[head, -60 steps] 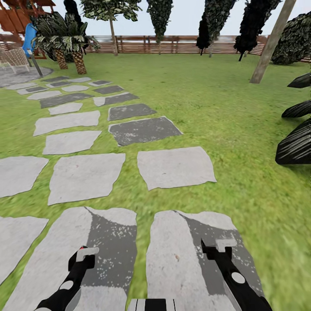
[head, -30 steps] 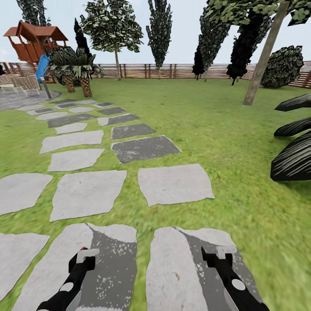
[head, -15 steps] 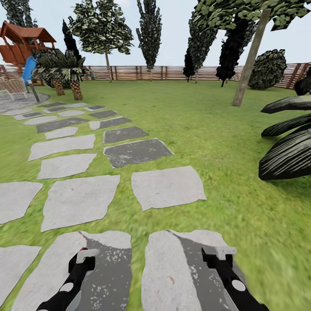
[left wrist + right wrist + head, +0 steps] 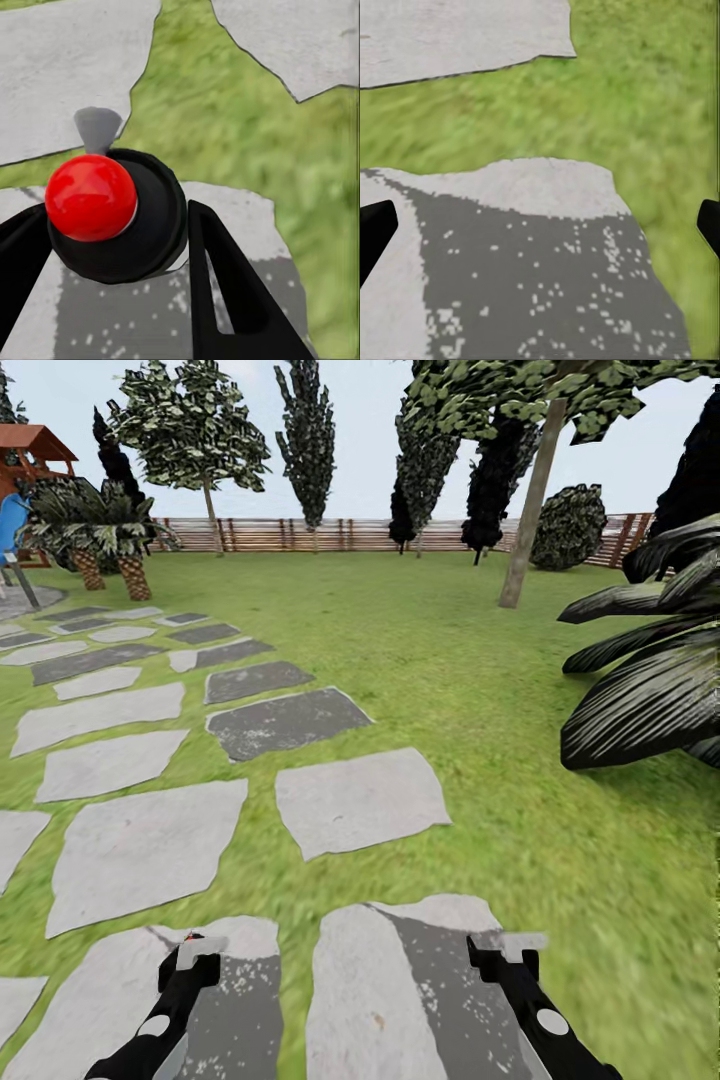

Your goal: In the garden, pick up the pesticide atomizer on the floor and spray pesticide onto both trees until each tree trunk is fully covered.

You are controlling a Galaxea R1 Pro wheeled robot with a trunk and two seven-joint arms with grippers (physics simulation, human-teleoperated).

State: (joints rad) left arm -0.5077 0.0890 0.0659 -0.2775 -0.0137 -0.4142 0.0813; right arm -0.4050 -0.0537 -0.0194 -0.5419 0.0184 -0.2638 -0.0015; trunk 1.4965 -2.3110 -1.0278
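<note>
My left gripper [image 4: 190, 957] is shut on the pesticide atomizer [image 4: 114, 216], a small black bottle with a red top, whose red tip [image 4: 190, 937] peeks over the fingers in the head view. My right gripper [image 4: 506, 952] is open and holds nothing, its fingertips [image 4: 375, 229] apart over a grey slab. Both hang low above the stone-slab floor [image 4: 360, 800]. One tree trunk [image 4: 530, 510] leans up from the lawn ahead to the right. A second tree [image 4: 195, 425] with a thin trunk [image 4: 212, 515] stands far off to the left by the fence.
A big dark striped broad-leaf plant [image 4: 650, 680] crowds the right side. Palm plants [image 4: 100, 535] and a wooden playhouse [image 4: 30, 450] sit far left. Dark columnar trees [image 4: 305, 430] and a slat fence [image 4: 350, 535] close the back. Open lawn [image 4: 440, 650] lies ahead.
The whole head view has tilted up and swung right, so slabs, playhouse and trees slid leftward in the picture. Both arms keep the same pose, the left still holding the atomizer.
</note>
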